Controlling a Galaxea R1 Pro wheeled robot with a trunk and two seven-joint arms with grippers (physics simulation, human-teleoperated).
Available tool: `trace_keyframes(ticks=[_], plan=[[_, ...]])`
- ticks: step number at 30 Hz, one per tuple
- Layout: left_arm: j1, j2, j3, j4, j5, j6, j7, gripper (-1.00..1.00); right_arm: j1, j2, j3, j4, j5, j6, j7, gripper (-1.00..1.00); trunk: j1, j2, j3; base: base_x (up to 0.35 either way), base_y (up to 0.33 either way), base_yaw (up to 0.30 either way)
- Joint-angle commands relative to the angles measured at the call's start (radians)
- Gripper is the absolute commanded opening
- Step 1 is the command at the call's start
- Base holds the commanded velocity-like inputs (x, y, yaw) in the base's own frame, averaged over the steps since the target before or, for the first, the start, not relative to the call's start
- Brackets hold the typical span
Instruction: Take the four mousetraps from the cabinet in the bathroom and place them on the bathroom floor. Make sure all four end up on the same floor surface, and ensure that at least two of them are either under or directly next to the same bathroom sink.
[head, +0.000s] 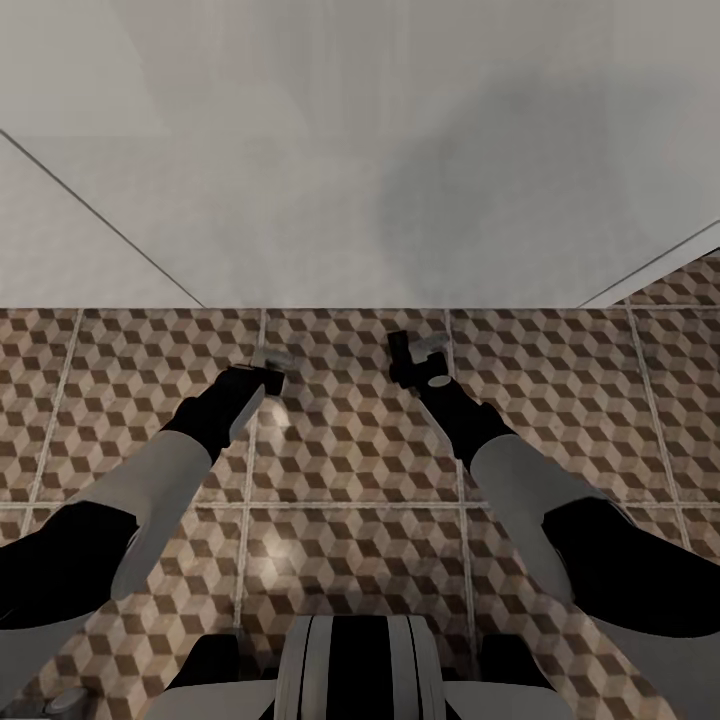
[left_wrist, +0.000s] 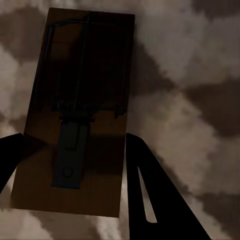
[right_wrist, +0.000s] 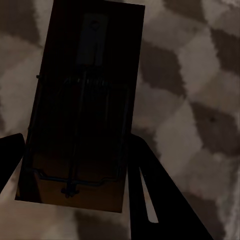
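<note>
While we face a pale wall over the bathroom floor (head: 350, 450) | left gripper (left_wrist: 70, 165) clamps one mousetrap (left_wrist: 80, 100) | right gripper (right_wrist: 75, 170) clamps a second mousetrap (right_wrist: 85, 100) | both held above the tiles, none set down yet, we judge.

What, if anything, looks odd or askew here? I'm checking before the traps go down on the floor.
Nothing stands out. Each wrist view shows an intact mousetrap between the fingers: one in the left gripper, the left mousetrap, and one in the right gripper, the right mousetrap. The patterned bathroom floor below shows no damage or spill.
</note>
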Motion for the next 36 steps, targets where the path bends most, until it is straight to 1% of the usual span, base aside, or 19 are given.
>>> trace_keyframes(ticks=[1,32,34,36], plan=[[-0.001,0.001,-0.007,0.000,0.005,0.003,0.009,-1.00,-0.001,0.000,0.005,-0.002,0.007,0.008,-0.004,-1.00,0.000,0.000,0.000,0.000,0.000,0.000],[-0.001,-0.002,-0.004,-0.030,0.004,-0.002,0.009,-1.00,-0.001,0.004,0.006,0.009,0.004,0.004,-0.004,-1.00,0.000,0.000,0.000,0.000,0.000,0.000],[-0.001,-0.003,-0.004,-0.030,0.004,-0.006,0.009,-1.00,-0.002,0.004,0.006,0.009,0.004,0.003,-0.004,-1.00,0.000,0.000,0.000,0.000,0.000,0.000],[-0.001,-0.003,-0.004,-0.029,0.003,-0.024,0.009,-1.00,-0.001,0.004,0.007,0.009,0.004,0.002,-0.004,-1.00,0.000,0.000,0.000,0.000,0.000,0.000]])
